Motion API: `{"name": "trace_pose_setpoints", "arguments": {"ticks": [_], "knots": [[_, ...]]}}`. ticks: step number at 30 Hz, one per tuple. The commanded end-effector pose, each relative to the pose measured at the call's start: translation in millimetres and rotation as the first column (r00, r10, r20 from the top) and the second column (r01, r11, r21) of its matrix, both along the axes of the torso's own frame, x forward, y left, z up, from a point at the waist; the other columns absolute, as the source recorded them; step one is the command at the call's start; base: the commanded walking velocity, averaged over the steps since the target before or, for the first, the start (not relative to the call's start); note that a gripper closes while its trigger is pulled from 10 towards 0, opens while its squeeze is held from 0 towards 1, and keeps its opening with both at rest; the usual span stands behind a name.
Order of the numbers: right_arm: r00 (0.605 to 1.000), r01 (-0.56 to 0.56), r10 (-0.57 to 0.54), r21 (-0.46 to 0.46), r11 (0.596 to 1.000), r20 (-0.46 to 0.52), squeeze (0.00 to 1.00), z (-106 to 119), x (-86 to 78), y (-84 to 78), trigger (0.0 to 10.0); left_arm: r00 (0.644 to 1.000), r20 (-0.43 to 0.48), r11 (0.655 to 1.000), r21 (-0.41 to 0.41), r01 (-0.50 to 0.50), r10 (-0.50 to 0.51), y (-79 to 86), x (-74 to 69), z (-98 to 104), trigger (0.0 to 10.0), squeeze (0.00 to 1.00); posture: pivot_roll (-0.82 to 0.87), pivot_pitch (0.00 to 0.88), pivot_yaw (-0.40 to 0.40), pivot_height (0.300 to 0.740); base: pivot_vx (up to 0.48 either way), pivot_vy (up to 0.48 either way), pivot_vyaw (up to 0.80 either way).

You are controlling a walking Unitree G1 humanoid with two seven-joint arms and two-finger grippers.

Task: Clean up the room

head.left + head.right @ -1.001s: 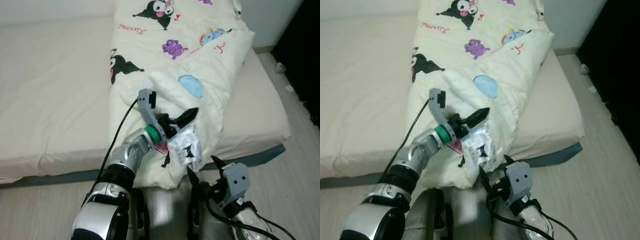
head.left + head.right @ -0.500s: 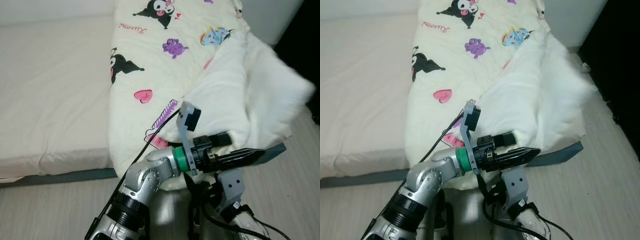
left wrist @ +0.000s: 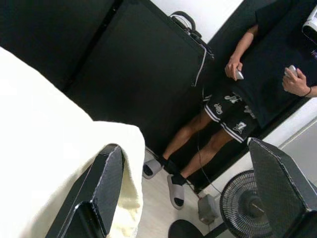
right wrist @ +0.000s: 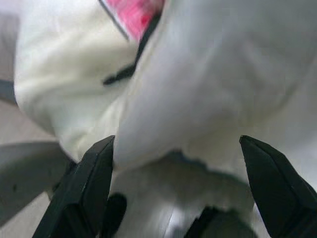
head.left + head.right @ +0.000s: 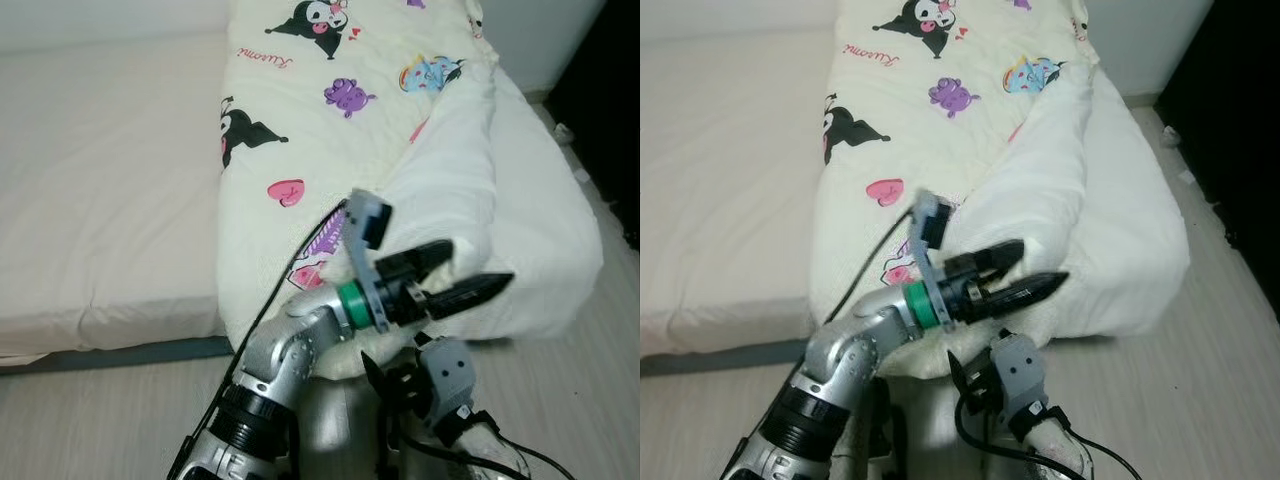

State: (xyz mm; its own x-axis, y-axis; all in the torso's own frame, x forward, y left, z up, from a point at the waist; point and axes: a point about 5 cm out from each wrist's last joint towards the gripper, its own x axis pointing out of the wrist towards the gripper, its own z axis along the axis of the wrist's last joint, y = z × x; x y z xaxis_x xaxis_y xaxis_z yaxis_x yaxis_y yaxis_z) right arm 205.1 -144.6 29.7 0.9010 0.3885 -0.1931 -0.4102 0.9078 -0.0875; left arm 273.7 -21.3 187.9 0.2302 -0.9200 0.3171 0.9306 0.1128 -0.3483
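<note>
While the cartoon-print comforter (image 5: 400,150) lies along the bed (image 5: 110,190), its near corner folded over white side up, the left gripper (image 5: 462,275) points out past the fold, fingers spread and empty. Below the bed's edge, the right gripper (image 4: 178,193) waits with fingers wide apart, likely ready to help straighten the bedding.

Left arm reaches from the lower left of the frame toward the centre, wrist raised; the left gripper (image 5: 462,273) points toward the right edge with both black fingers spread, grasping nothing. Right gripper (image 5: 400,375) sits low at bottom centre, fingers parted, aimed upward.
</note>
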Motion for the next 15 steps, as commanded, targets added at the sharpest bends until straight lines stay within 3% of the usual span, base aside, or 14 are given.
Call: {"name": "trace_pose_setpoints", "arguments": {"ticks": [1, 4, 9, 15], "knots": [[0.997, 0.014, -0.016, -0.029, 0.999, -0.077, 0.00, -15.3, -10.0, -2.1, 10.0, 1.000, 0.010, 1.000, 0.014, 0.007, -0.007, 2.4, -3.4, -2.8, 10.0, 0.00, -0.08, 0.206, 0.153, 0.635, 0.000, 0.000, 0.00], [0.983, 0.111, -0.120, -0.076, 0.991, -0.137, 0.00, -32.0, -16.1, -12.9, 10.0, 0.998, 0.045, 0.990, 0.128, -0.051, 0.046, 14.9, -9.7, -22.2, 10.0, 0.00, -0.08, 0.200, 0.153, 0.635, 0.000, 0.000, 0.00], [0.969, 0.139, -0.156, -0.099, 0.985, -0.192, 0.00, -43.4, -22.9, -15.4, 10.0, 0.996, 0.073, 0.983, 0.173, -0.057, 0.045, 27.0, -21.0, -31.0, 10.0, 0.00, -0.07, 0.202, 0.154, 0.635, 0.000, 0.000, 0.00], [0.950, 0.131, -0.163, -0.134, 0.982, -0.267, 0.00, -56.2, -30.9, -16.4, 10.0, 0.994, 0.065, 0.974, 0.203, -0.101, 0.090, 45.0, -18.4, -35.6, 10.0, 0.00, -0.07, 0.203, 0.151, 0.635, 0.000, 0.000, 0.00]]}}
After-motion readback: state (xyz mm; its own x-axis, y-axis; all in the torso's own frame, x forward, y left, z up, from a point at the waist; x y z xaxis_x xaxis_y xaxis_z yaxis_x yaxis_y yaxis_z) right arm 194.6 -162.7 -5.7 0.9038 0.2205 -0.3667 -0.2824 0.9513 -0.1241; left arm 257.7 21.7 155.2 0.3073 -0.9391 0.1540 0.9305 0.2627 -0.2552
